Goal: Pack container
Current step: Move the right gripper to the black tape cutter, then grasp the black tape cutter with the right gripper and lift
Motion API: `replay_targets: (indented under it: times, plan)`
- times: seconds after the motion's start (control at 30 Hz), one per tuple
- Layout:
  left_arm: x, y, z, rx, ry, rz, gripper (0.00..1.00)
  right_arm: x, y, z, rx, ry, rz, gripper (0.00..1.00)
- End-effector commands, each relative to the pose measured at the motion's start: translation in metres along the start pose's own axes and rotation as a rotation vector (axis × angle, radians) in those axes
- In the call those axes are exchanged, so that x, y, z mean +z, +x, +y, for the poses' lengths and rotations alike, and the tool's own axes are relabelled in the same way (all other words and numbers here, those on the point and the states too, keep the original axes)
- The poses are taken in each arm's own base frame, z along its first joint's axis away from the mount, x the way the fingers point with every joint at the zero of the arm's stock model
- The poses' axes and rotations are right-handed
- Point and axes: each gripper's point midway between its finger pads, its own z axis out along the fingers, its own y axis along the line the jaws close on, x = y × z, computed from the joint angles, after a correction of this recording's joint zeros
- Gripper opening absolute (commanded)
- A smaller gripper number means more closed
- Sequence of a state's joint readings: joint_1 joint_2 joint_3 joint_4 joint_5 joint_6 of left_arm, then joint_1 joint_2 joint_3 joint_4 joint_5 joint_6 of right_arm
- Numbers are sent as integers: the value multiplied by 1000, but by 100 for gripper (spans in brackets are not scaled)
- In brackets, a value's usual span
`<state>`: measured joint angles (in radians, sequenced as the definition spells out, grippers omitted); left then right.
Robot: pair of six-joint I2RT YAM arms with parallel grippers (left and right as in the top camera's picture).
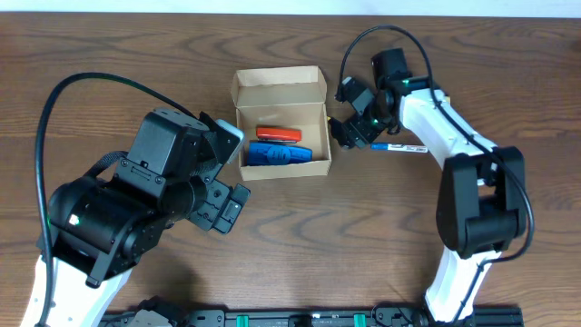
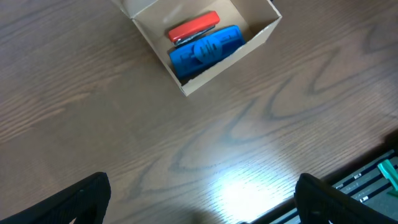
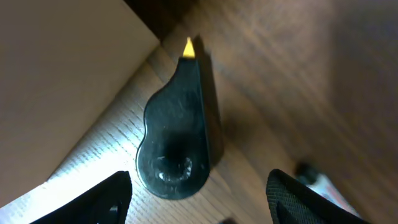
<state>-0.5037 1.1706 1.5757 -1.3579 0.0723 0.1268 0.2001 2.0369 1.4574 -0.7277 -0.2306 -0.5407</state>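
The container point(image 1: 280, 84) is an open tan cardboard box with its flap lid folded back. Inside lie a red object point(image 1: 278, 135) and a blue ridged object point(image 1: 281, 155). The left wrist view shows the box point(image 2: 258, 38) with the red object point(image 2: 194, 27) and the blue object point(image 2: 206, 48) in it. My right gripper point(image 1: 349, 127) is open just right of the box, low over a black teardrop-shaped object with a yellow tip point(image 3: 176, 130), which lies between its fingers point(image 3: 199, 186). My left gripper point(image 1: 227, 202) is open and empty point(image 2: 202, 202), well short of the box.
A white marker pen with a blue cap point(image 1: 399, 147) lies on the wooden table to the right of my right gripper; its end shows in the right wrist view point(image 3: 317, 182). The box wall point(image 3: 62, 74) stands close on the left of the black object.
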Motion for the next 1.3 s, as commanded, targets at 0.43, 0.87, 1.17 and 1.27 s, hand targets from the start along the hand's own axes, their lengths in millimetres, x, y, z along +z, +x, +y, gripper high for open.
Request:
replay_targets:
  times: [0.43, 0.87, 1.17, 1.27]
  plan:
    - [1, 1, 1, -16, 3, 7, 95, 45, 2, 24, -50, -10, 72, 68]
    - [1, 1, 1, -17, 3, 7, 95, 50, 7, 25, -48, -16, 81, 58]
    - [1, 1, 1, -17, 3, 7, 95, 47, -1, 37, -31, -91, 33, 58]
    - [1, 1, 0, -16, 3, 7, 95, 46, -2, 37, -31, -89, 30, 60]
